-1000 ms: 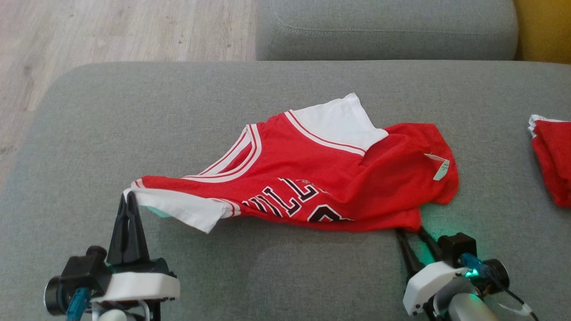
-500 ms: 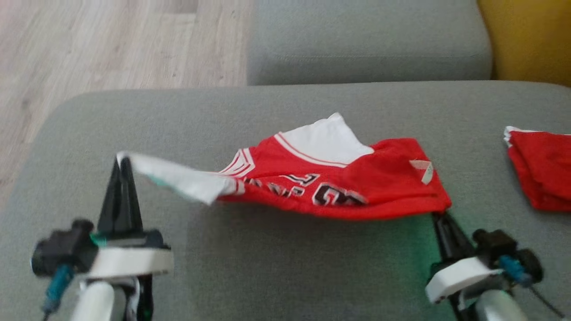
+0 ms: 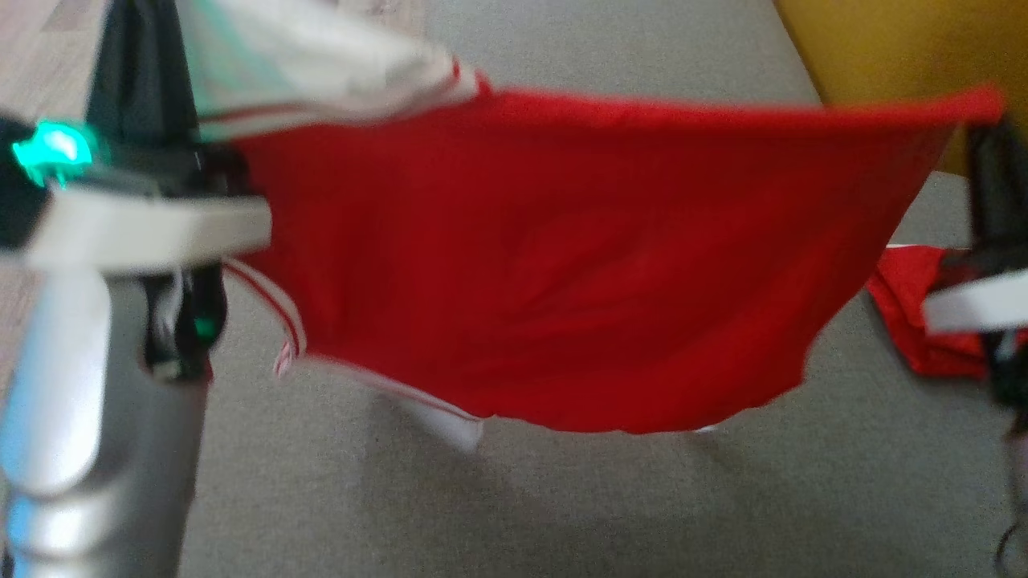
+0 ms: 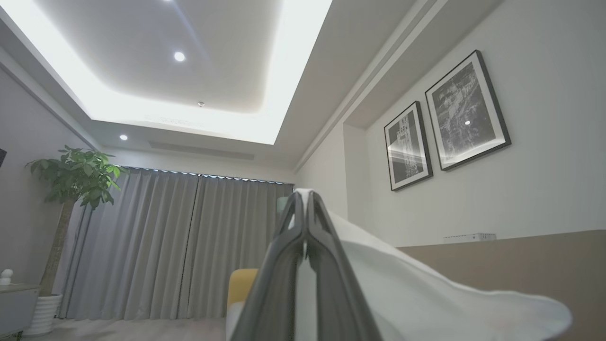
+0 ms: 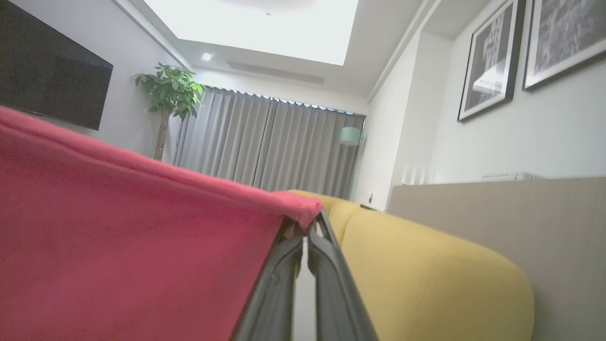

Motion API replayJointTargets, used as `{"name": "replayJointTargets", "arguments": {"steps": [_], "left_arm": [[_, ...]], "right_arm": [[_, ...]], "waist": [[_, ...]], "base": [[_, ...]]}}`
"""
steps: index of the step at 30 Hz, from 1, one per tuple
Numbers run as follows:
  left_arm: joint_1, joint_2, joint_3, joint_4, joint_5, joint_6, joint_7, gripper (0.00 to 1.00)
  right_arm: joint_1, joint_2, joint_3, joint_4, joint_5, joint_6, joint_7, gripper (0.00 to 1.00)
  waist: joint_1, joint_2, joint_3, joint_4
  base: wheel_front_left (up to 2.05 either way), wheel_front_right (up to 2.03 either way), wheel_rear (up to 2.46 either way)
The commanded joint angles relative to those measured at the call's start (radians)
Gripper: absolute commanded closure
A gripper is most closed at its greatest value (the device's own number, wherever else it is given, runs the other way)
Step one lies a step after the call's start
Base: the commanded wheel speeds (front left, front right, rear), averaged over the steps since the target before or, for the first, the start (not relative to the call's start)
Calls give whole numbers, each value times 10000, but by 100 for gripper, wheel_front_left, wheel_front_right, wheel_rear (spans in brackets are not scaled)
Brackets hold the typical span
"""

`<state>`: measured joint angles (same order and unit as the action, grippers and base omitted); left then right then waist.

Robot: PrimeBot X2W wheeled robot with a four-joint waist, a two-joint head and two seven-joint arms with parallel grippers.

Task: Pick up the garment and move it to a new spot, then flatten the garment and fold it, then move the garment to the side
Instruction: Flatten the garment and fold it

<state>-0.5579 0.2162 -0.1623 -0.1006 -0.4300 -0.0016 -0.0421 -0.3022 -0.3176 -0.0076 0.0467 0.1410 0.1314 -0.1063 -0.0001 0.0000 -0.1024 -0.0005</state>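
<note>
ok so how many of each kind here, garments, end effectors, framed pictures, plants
garments: 2, the held jersey and a second red garment
end effectors: 2, left end effector and right end effector, both shut on the jersey
framed pictures: 2
potted plant: 1
total: 7

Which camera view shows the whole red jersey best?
The head view: the red jersey hangs spread wide, though blurred. The left wrist view gives a white part pinched in the left gripper; the right wrist view, a red corner in the right gripper.
</note>
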Motion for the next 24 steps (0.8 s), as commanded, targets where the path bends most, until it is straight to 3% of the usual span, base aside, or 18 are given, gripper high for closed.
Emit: {"name": "replayJointTargets", "arguments": {"steps": [1, 5, 12, 17, 24], "left_arm": [[-1075, 261, 359, 105, -70, -77, 149, 100], [-2521, 117, 321, 1690, -439, -274, 532, 100], [-5142, 121, -117, 4760, -83, -609, 473, 100], [-7639, 18, -348, 6511, 384, -734, -388, 100], [-10210, -416, -400, 8157, 479, -920, -1785, 100]], "right_arm": [[-856, -423, 78, -348, 89, -7, 312, 100], [-2317, -656, 209, 423, 637, -7, 1138, 100], [-5264, -922, 1405, 3121, 894, -7, 1601, 100], [-7824, -872, 1478, 4842, 561, -7, 700, 100], [-10390, -847, 1178, 6416, -1043, -7, -862, 100]], "waist": [[1, 0, 72, -43], [1, 0, 375, -155], [1, 0, 1894, -211], [1, 0, 3615, -105], [1, 0, 5216, 125]], "base": [[0, 0, 0], [0, 0, 0], [0, 0, 0], [0, 0, 0], [0, 0, 0]]}}
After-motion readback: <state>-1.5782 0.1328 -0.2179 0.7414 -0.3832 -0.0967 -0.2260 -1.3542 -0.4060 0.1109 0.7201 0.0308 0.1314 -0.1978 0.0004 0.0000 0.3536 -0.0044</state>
